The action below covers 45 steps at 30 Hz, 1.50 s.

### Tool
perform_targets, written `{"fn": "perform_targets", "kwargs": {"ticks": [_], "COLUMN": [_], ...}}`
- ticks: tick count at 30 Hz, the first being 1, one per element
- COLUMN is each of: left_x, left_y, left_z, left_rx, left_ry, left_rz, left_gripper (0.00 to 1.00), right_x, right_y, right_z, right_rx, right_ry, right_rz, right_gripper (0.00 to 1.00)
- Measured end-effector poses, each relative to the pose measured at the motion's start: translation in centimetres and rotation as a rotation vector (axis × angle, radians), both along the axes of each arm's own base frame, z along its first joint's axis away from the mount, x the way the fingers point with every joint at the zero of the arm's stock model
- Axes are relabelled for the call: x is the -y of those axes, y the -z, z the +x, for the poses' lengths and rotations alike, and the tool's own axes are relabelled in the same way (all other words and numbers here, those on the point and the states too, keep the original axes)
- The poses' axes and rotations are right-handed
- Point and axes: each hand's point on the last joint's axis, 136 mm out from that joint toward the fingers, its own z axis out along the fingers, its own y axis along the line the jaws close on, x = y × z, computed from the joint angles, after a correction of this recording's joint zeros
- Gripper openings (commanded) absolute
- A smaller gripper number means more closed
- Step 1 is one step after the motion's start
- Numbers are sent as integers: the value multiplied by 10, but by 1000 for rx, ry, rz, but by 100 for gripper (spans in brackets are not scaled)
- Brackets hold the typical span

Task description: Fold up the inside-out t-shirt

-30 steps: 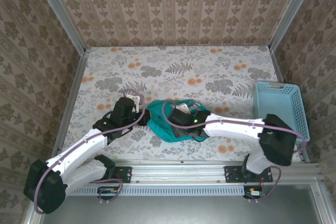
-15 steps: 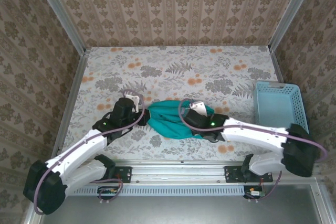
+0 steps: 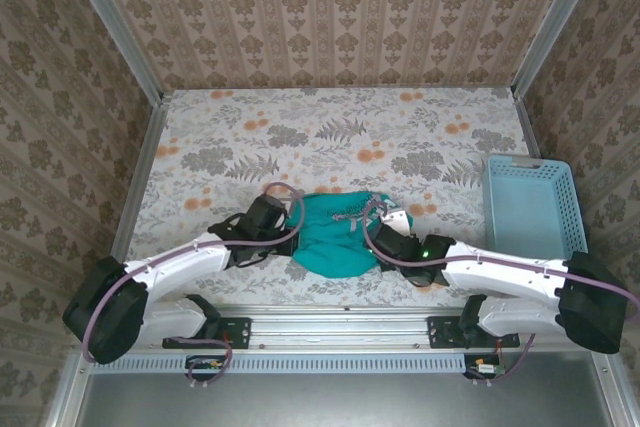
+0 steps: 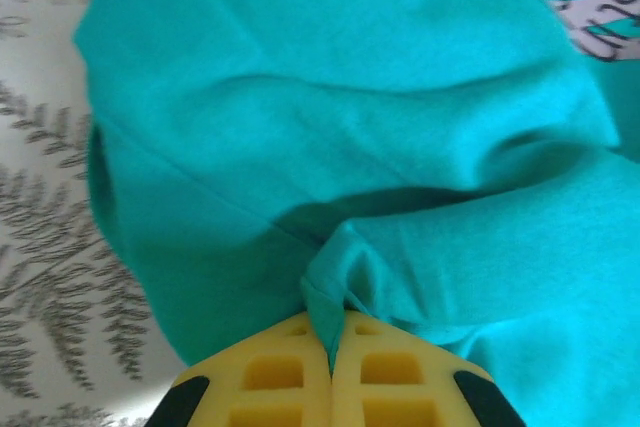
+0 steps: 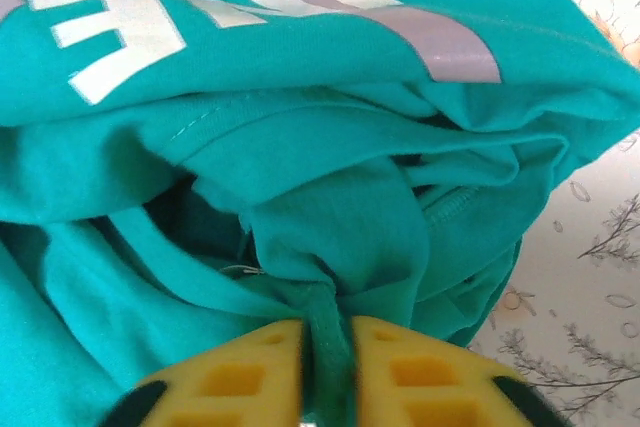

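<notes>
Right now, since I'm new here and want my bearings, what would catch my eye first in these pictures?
A bunched teal t-shirt lies at the near middle of the floral table, between the two arms. The left gripper and the right gripper each pinch a fold of it, and white lettering shows on the cloth. A light-blue basket stands at the table's right edge.

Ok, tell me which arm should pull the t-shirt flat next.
Left, probably. The left claw is shut tight on a thin fold of the t-shirt, with bare table on its side to pull toward. The right claw pinches a thicker bunch, so its hold looks less sure.
</notes>
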Motion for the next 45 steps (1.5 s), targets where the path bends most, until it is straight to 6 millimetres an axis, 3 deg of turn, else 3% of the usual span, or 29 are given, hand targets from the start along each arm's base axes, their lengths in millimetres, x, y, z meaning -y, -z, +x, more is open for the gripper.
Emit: {"fn": "perform_targets", "kwargs": {"ticks": [3,8,13,17,22,24,27,34,37,38,40,45], "left_x": [9,17,17,15,11,9,1,-25,-21,-20,-19,-13], "left_y": [-4,-9,-16,-20,-26,-27,-27,-16,-15,-16,-17,-21], "left_z": [-3,-4,-2,1,5,8,16,39,37,36,36,36], "left_rx": [18,40,61,82,110,113,109,51,26,23,17,14], "left_ry": [27,46,43,30,7,-8,-54,-197,-188,-185,-189,-170], "left_rz": [-18,-41,-55,-55,-53,-55,-54,-51,-76,-85,-93,-126], "left_gripper": [0,0,0,0,0,0,0,0,0,0,0,0], "right_x": [-10,-32,-48,-52,-47,-47,-50,-41,-34,-32,-23,9], "right_y": [-14,-39,-22,1,13,10,-11,-135,-154,-149,-122,-16], "right_z": [1,11,21,23,20,20,18,9,1,-1,-7,-35], "right_rx": [12,43,-11,-67,-103,-101,-67,199,235,231,187,-34], "right_ry": [-28,-45,-58,-63,-81,-96,-132,-185,-196,-192,-173,-87], "right_rz": [44,117,43,-41,-105,-110,-64,271,342,344,318,189], "right_gripper": [48,52,51,41,4,0,0,0,0,0,0,0]}}
